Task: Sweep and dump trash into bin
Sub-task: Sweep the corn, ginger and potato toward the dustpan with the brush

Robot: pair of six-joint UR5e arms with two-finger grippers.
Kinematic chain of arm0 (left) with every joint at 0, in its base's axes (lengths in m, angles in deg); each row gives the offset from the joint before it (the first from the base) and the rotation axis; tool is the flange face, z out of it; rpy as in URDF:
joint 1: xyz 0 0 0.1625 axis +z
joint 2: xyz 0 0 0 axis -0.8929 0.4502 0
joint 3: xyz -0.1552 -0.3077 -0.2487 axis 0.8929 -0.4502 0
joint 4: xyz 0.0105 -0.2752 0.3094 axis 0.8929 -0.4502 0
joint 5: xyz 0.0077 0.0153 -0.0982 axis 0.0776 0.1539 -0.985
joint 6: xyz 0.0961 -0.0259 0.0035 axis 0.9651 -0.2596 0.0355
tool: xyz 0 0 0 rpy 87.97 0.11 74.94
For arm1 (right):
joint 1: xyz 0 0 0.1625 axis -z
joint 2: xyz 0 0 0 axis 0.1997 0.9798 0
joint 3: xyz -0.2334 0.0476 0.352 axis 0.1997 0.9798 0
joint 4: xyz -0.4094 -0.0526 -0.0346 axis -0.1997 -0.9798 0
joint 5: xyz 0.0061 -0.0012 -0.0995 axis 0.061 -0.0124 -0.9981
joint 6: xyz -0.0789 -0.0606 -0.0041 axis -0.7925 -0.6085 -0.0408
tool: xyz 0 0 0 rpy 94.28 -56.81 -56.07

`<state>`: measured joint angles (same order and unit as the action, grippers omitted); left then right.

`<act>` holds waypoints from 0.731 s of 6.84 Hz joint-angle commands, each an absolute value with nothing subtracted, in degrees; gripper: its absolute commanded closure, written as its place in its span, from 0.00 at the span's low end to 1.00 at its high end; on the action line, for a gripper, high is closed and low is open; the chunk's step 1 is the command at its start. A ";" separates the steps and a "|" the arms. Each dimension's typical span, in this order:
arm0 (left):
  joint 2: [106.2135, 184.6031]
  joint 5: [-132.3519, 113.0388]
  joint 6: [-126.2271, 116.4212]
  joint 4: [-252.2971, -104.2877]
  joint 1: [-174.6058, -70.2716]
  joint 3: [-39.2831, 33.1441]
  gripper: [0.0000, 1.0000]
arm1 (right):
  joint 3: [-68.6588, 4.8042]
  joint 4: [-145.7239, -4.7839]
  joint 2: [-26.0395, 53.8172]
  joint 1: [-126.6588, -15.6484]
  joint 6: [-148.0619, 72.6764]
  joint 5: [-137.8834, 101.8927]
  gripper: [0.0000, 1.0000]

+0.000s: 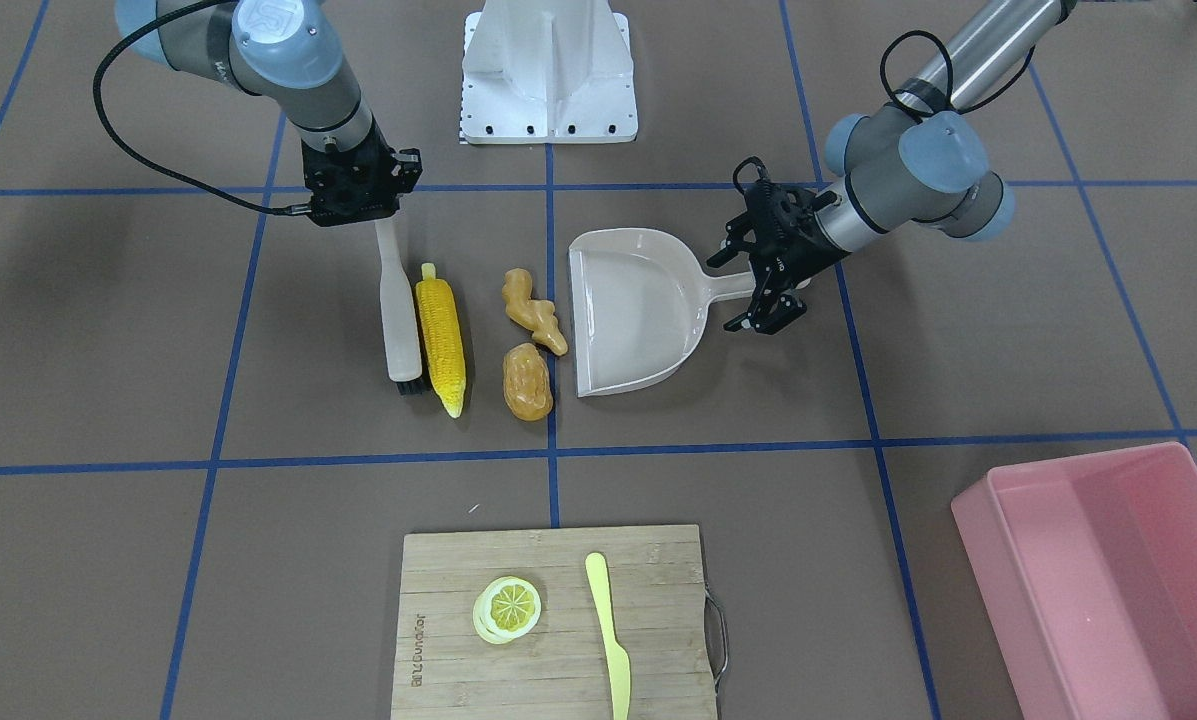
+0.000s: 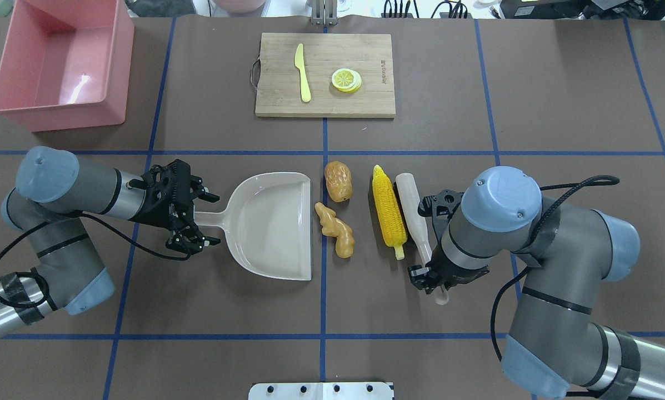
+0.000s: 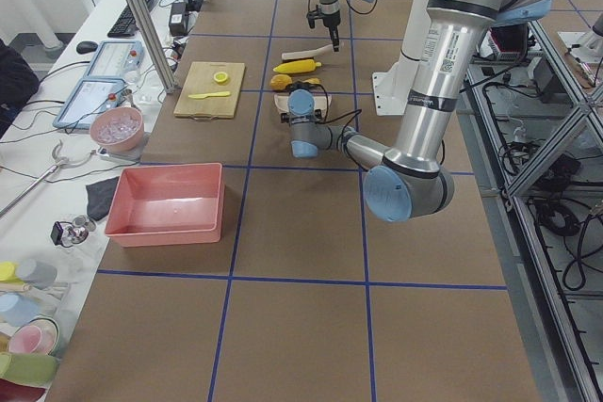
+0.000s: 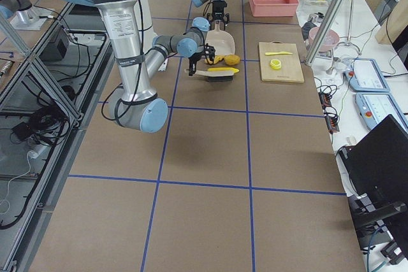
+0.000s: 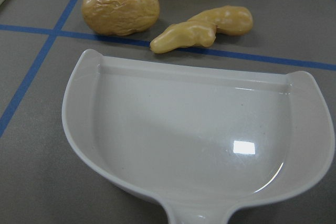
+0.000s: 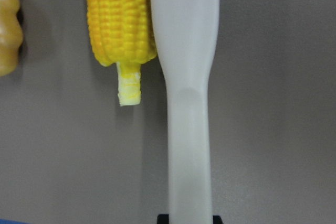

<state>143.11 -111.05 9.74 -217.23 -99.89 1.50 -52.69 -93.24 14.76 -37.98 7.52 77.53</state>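
Observation:
The trash lies mid-table: a yellow corn cob (image 2: 388,211), a tan ginger root (image 2: 335,229) and a brownish potato piece (image 2: 338,180). A beige dustpan (image 2: 271,228) lies flat, its mouth facing them. My left gripper (image 2: 201,219) is open, its fingers straddling the dustpan handle without closing on it. My right gripper (image 2: 428,276) is shut on the handle of a white brush (image 2: 413,214), which lies against the corn's far side. The pink bin (image 2: 60,61) stands at the far left corner. The left wrist view shows the pan (image 5: 199,140), potato (image 5: 121,8) and ginger (image 5: 202,29).
A wooden cutting board (image 2: 326,100) at the far middle carries a lemon slice (image 2: 346,79) and a yellow knife (image 2: 302,78). The white robot base plate (image 1: 548,70) sits at the near edge between the arms. Blue tape lines cross the brown table.

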 commanded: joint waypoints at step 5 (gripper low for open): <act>143.04 -110.91 9.65 -217.14 -99.89 1.42 0.02 | -50.21 -95.36 8.42 -37.19 10.14 77.64 1.00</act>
<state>143.05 -110.84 9.65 -217.14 -99.90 1.48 -50.85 -95.40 9.56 -37.49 9.23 77.70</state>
